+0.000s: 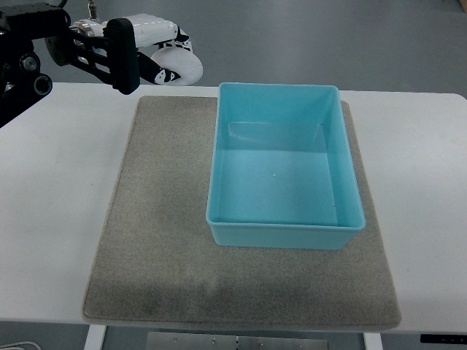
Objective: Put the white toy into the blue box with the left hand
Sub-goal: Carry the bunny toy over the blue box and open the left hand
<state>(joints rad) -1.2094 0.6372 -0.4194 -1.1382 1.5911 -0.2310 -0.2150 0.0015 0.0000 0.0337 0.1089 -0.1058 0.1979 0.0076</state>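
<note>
1. White toy (175,64): rounded, glossy white body. It sits at about 11 o'clock in the view, raised over the far edge of the table (58,189), clear of the mat (160,240).
2. Left hand (146,47): enters from the left edge at 10 o'clock. Its black and white fingers are wrapped around the toy, which shows past them on the right. Grip looks secure; contact on the hidden side cannot be seen.
3. Blue box (284,226): open-topped, rectangular, empty inside, standing on the mat at centre, toward 4 o'clock from the toy. Toy and box are near but apart.
4. Step in hand, by my reading: carry toward the box. To do it well, keep the toy above the rim, travel toward 4 o'clock until it is over the floor of the box, then lower before letting go, so it does not bounce out.
5. Right hand: not seen.
</note>
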